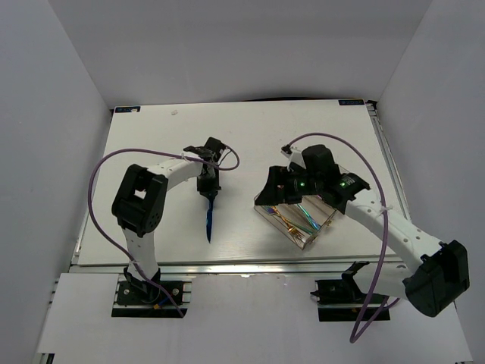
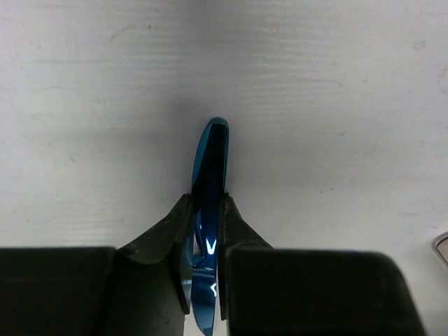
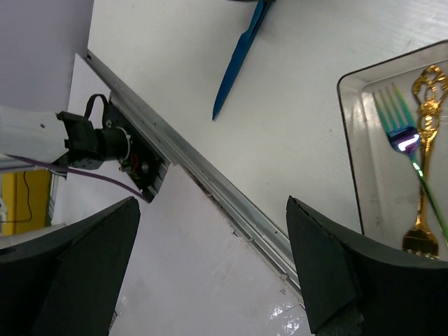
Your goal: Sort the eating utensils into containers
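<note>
knife (image 1: 210, 221) left of tray (image 1: 274, 223), forks (image 3: 396, 116) in tray

**A:** What carries everything?
**B:** A white desk (image 1: 151, 152), faintly scuffed.
**A:** And around it?
**B:** Pale walls (image 1: 227, 45) at nine, twelve and three o'clock.
**A:** The near side?
**B:** A metal rail (image 1: 250, 268) along the six o'clock edge, with a white board (image 1: 250, 303) just past it.
**A:** Any markings?
**B:** A blue label (image 1: 127, 109) at the eleven o'clock corner and a second blue label (image 1: 350, 101) at one o'clock. The right wrist view also shows something yellow (image 3: 24, 192) at nine o'clock, too cropped to name.
</note>
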`<state>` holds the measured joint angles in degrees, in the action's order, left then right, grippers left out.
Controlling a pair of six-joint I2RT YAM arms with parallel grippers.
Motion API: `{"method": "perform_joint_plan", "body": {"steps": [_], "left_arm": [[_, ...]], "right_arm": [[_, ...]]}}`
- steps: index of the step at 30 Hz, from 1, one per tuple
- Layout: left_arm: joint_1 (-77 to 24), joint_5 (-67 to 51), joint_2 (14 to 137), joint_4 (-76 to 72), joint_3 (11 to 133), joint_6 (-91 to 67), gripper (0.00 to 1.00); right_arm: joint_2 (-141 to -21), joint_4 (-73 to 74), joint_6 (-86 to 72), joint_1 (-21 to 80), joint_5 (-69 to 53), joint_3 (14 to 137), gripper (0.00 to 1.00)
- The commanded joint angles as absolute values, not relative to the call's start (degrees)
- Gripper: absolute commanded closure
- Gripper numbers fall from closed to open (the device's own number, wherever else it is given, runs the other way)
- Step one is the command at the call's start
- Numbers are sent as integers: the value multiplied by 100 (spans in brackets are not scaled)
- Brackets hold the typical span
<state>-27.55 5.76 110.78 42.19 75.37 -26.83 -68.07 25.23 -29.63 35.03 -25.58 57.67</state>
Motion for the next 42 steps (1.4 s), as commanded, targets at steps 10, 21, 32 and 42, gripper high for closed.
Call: {"method": "perform_joint_plan", "body": {"steps": [10, 21, 32, 42], "left_arm": [[-2918, 835, 10564, 4605, 7673, -3164, 100], [-3076, 1238, 10775, 4675, 7541, -3340, 100], [-3138, 1169, 11039, 4632, 7383, -3217, 66], [-3155, 1125, 11031, 4421, 6944, -3269, 83]], "right_arm": [[-6944, 1099, -3243, 4192, -2531, 4992, 11], [-7058, 993, -3410, 4236, -2496, 4904, 11], [-6926, 1248, -3366, 4245, -2347, 4992, 11], [-6733, 1433, -3331, 4245, -2285, 5133, 11]]}}
